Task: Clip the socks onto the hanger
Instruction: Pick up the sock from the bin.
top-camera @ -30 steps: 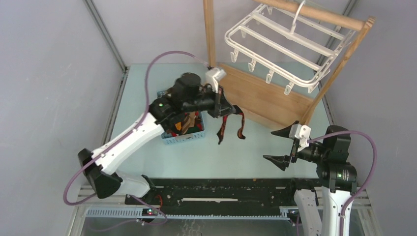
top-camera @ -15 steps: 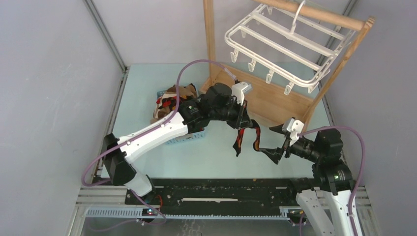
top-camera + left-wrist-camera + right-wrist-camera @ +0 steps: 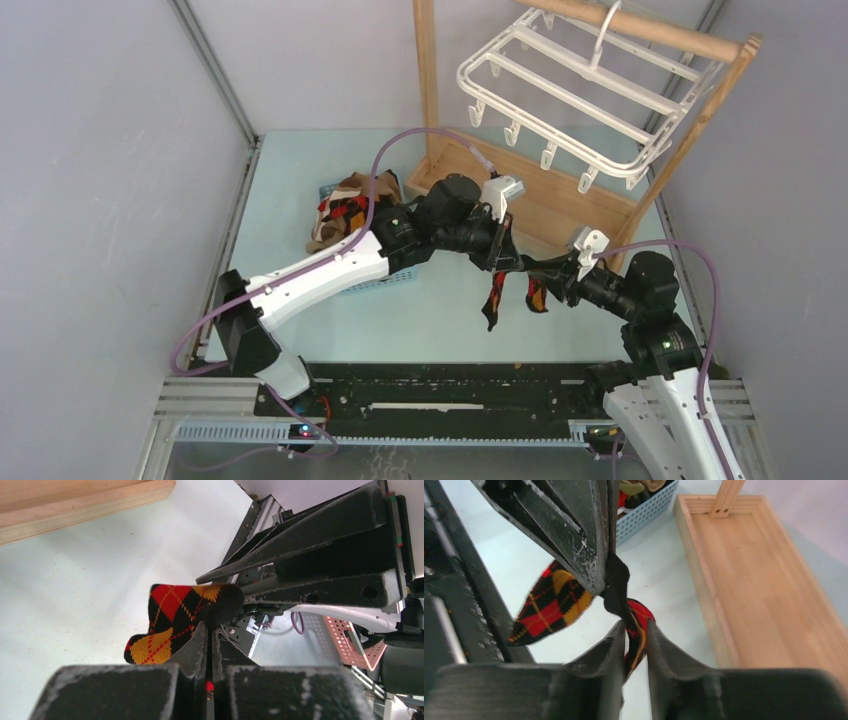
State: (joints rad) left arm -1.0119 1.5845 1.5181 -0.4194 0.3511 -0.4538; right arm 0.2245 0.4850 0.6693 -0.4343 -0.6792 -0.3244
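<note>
Left wrist view showed the left gripper (image 3: 210,630) clenched on the black middle of an argyle sock (image 3: 170,605), held above the table (image 3: 75,580). Facing it, the right gripper (image 3: 635,630) had its fingers narrowly apart either side of the sock's dangling end; whether they pinched it I couldn't tell. Beyond lay the wooden stand's base (image 3: 749,570) and the blue basket (image 3: 644,515) of other socks (image 3: 340,212). The hanger (image 3: 570,95) hung from the rail (image 3: 650,28) above.

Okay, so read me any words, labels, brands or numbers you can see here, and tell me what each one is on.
No readable text anywhere: the black argyle sock, the white plastic clip hanger, the small blue plastic basket and the tan wooden stand all show no lettering or numbers.
</note>
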